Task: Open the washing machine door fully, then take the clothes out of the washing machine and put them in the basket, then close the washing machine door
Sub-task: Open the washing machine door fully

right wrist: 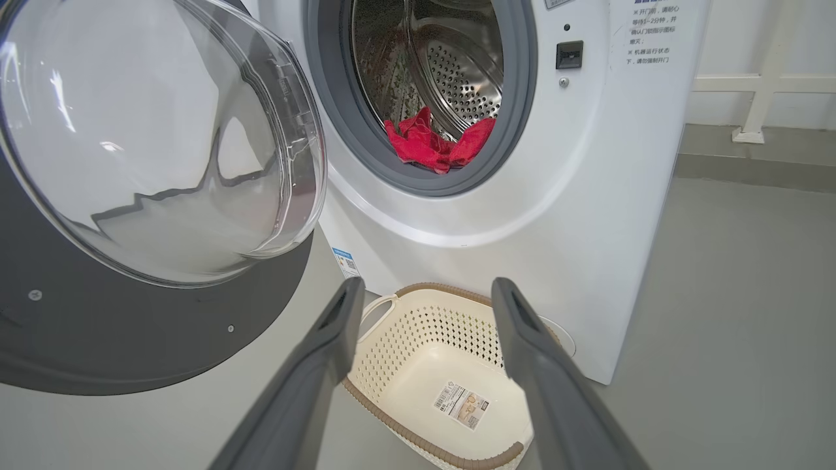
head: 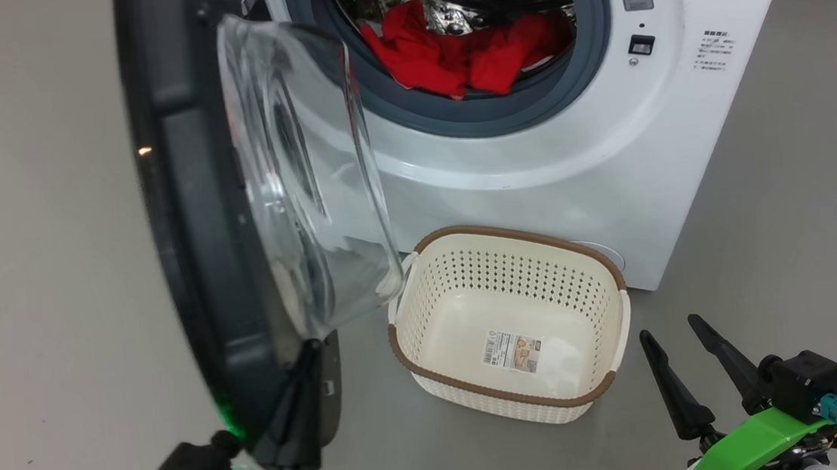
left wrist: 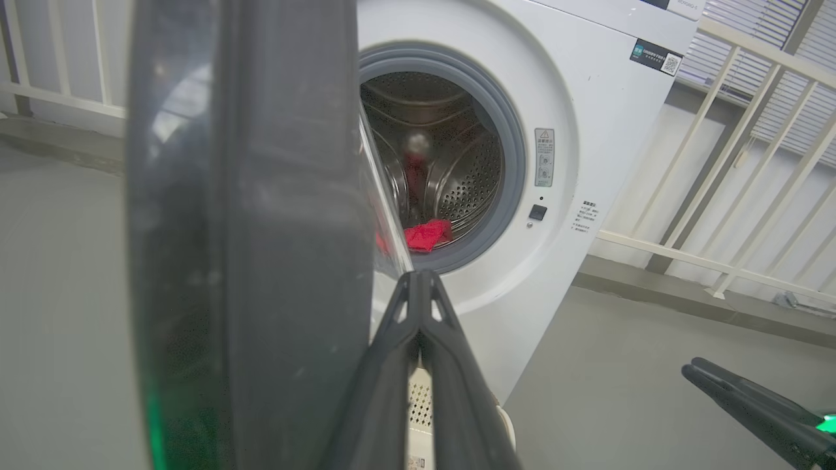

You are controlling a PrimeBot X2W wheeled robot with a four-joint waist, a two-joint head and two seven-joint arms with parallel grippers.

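The white washing machine (head: 572, 176) stands ahead with its door (head: 189, 209) swung out, edge-on to me, its glass bowl (head: 307, 176) facing right. Red clothes (head: 463, 53) lie at the drum's front lip, also clothes (right wrist: 434, 143) and clothes (left wrist: 428, 234). The cream basket (head: 508, 394) sits empty on the floor below the opening. My left gripper (head: 312, 346) is shut with nothing in it, close against the door's inner side at its lower edge; left gripper (left wrist: 418, 277) beside the door (left wrist: 261, 228). Right of the basket, my right gripper (head: 669, 328) is open; right gripper (right wrist: 428, 287) points over the basket (right wrist: 424, 391).
Grey floor (head: 45, 298) spreads left of the door and right of the machine. A white railing (left wrist: 718, 163) runs behind the machine on the right. The door (right wrist: 130, 326) overhangs the floor left of the basket.
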